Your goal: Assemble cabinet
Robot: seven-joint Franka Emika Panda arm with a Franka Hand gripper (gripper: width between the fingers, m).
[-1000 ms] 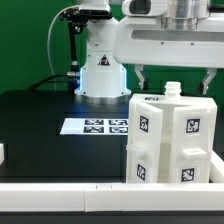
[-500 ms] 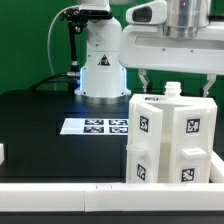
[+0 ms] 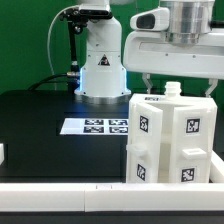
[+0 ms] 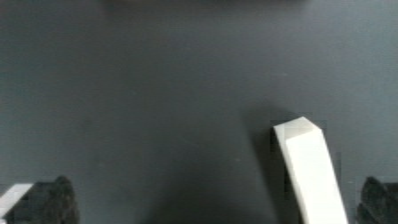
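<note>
The white cabinet (image 3: 168,140) stands upright on the black table at the exterior view's right, with black-and-white tags on its faces and a small knob on top. My gripper (image 3: 179,83) hangs behind it, open, holding nothing. In the wrist view a narrow white bar lies on the dark table. It sits close to one dark fingertip (image 4: 379,201) and far from the other. The gripper (image 4: 210,206) has only table and this bar below, between its jaws.
The marker board (image 3: 95,126) lies flat on the table in front of the robot's white base (image 3: 101,70). A white rail (image 3: 90,194) runs along the near edge. A small white piece (image 3: 2,153) shows at the exterior view's left edge.
The gripper has shifted a little toward the exterior view's right and down behind the cabinet. It stays open. The cabinet has not moved.
</note>
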